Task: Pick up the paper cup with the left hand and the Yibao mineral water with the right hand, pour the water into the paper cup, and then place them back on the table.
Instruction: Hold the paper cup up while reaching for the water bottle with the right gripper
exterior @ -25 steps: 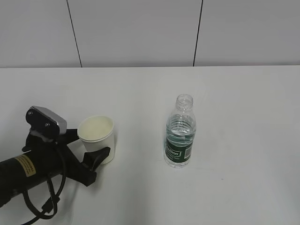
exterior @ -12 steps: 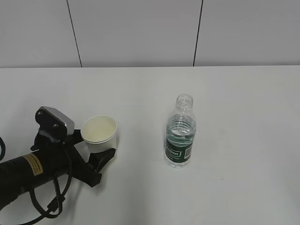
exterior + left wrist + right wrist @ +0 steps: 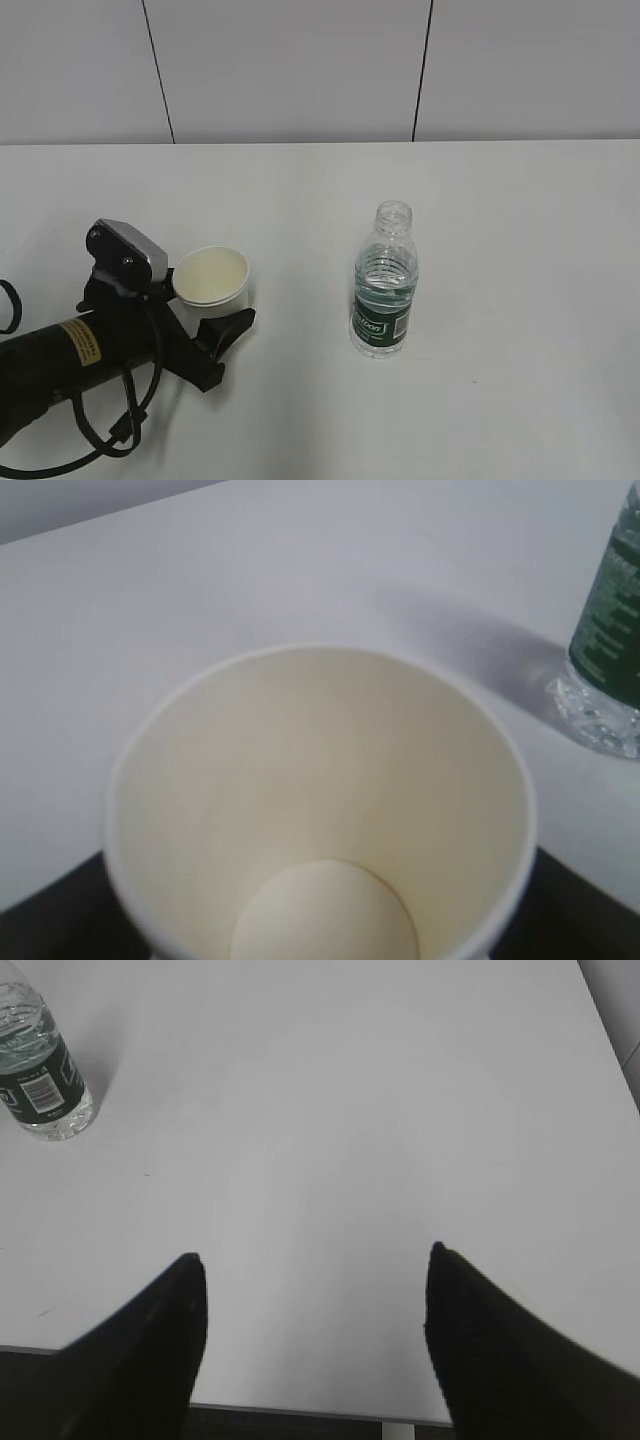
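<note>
The white paper cup (image 3: pixel 210 277) stands on the table (image 3: pixel 500 190) at the left. My left gripper (image 3: pixel 228 302) reaches around it, one black finger (image 3: pixel 228 330) on its near side, the other hidden behind it. In the left wrist view the cup (image 3: pixel 320 810) fills the frame, empty, with dark fingers (image 3: pixel 60 920) showing at both lower corners; the jaws look open around it. The Yibao bottle (image 3: pixel 384 290) stands upright and capless right of the cup, part full, and also shows in the left wrist view (image 3: pixel 608 650). My right gripper (image 3: pixel 315 1260) is open and empty over the table's near edge, far right of the bottle (image 3: pixel 40 1075).
A grey panelled wall (image 3: pixel 300 70) runs behind the table. The table's front edge (image 3: pixel 300 1410) lies just under my right gripper. The right arm is out of the exterior view.
My left arm has moved forward and to the right, so its fingers now reach further round the cup. The cup shifted slightly right. The bottle has not moved.
</note>
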Available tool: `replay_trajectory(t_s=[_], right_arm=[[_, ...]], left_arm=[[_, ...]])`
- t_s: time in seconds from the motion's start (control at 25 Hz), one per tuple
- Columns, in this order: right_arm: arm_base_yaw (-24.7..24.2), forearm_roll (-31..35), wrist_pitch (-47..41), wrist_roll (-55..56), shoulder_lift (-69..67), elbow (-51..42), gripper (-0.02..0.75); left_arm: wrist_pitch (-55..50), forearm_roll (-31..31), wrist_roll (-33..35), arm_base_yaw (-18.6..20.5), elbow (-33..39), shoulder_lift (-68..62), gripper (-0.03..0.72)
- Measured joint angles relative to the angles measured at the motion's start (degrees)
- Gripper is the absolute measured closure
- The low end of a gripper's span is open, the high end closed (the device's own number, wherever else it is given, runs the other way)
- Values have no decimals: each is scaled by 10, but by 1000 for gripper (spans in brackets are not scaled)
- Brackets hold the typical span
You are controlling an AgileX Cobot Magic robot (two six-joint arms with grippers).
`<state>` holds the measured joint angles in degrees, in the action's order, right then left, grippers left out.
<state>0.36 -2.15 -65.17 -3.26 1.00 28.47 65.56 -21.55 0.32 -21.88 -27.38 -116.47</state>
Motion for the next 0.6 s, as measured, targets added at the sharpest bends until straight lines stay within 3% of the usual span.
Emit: replay_trajectory(t_s=[0.6], right_arm=[[0, 0, 0, 0, 0, 0, 239]], left_arm=[[1, -28, -3, 0, 0, 0, 215]])
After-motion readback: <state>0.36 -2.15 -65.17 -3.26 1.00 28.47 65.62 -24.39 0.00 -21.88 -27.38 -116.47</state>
